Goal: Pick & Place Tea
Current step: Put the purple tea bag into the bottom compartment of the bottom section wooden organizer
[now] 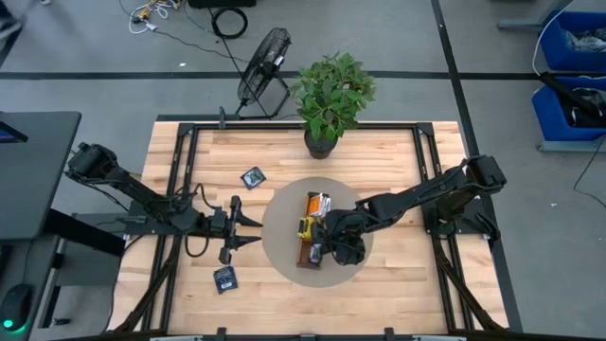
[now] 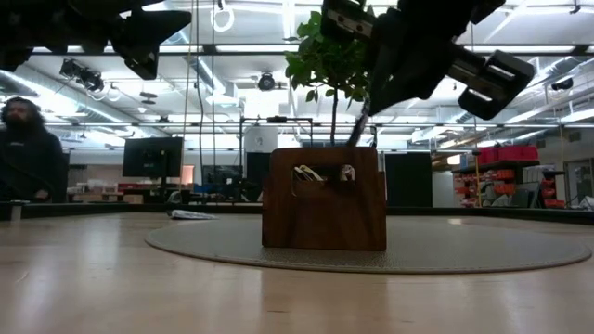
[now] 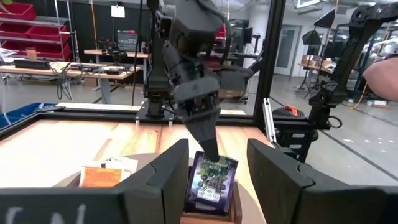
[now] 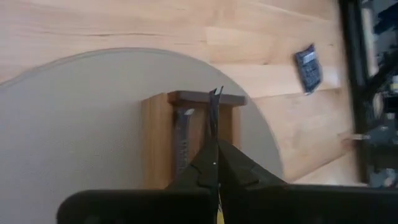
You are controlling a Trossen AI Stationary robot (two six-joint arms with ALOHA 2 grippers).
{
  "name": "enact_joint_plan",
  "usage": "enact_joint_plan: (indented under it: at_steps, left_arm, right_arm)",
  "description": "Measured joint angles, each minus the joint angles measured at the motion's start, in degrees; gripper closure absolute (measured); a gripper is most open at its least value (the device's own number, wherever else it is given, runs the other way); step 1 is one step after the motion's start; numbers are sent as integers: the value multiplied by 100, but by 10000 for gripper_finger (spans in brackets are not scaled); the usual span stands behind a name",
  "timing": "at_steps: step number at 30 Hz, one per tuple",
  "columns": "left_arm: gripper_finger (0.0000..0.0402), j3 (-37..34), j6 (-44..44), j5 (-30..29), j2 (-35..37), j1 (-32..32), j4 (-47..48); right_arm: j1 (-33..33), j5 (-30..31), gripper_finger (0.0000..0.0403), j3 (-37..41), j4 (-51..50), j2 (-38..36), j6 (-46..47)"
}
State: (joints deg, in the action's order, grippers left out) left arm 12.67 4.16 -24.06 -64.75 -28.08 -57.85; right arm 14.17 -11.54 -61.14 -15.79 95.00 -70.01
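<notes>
A long brown wooden tray (image 1: 305,254) lies on a round grey mat (image 1: 284,204) at the table's middle, with orange and yellow tea sachets (image 3: 106,174) in it. My right gripper (image 3: 211,152) hangs over the tray's near end (image 4: 193,99), shut on a dark navy tea sachet (image 3: 211,183). Two more dark sachets lie flat on the bare wood, one toward the far side (image 1: 253,177) and one toward the near side (image 1: 225,278). My left gripper (image 1: 256,233) waits open and level at the mat's left rim, pointing at the tray. My right gripper pinches the navy sachet's top edge (image 3: 213,160) between its two fingertips. The fingers slant down from the table's right side. The sachet hangs upright below them, its lower end down inside the tray's near end; whether it touches the tray's bottom I cannot tell.
A potted plant (image 1: 331,99) stands at the table's far edge behind the mat. A black fan (image 1: 262,71) is on the floor beyond. A person (image 2: 28,153) stands in the room far behind the table. Bare wood lies left and right of the mat.
</notes>
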Motion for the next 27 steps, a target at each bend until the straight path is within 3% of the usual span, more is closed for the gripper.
enact_joint_plan:
  at_steps: [16, 21, 27]
  left_arm:
    - [234, 2, 80, 3, 0, -2, 80]
    - [234, 2, 79, -58, 0, -2, 93]
    - [234, 2, 75, -445, 2, 0, 219]
  right_arm:
    - [2, 74, 339, 4, 226, 42, 126]
    - [97, 616, 331, 2, 1037, -31, 1847]
    - [144, 1497, 331, 4, 949, -326, 3103]
